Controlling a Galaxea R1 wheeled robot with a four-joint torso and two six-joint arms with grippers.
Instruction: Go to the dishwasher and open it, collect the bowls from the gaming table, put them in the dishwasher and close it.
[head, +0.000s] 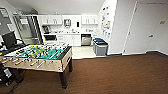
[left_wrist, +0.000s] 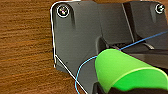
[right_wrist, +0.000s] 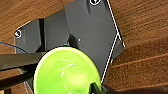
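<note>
Spreading across the room, brown carpet (head: 112, 75) runs past the table (head: 37, 56) toward the dishwasher (head: 86, 40); each wrist's pincer pinches one: bright green bowl (left_wrist: 125, 70), lime-green bowl (right_wrist: 66, 71).

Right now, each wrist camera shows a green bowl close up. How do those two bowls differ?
The bright green bowl in the left wrist view lies on its side, showing its outer wall. The lime-green bowl in the right wrist view faces the camera mouth-on, showing its glossy inside, and its green is yellower. Both are plain, round and seen above brown wood-grain floor.
</note>
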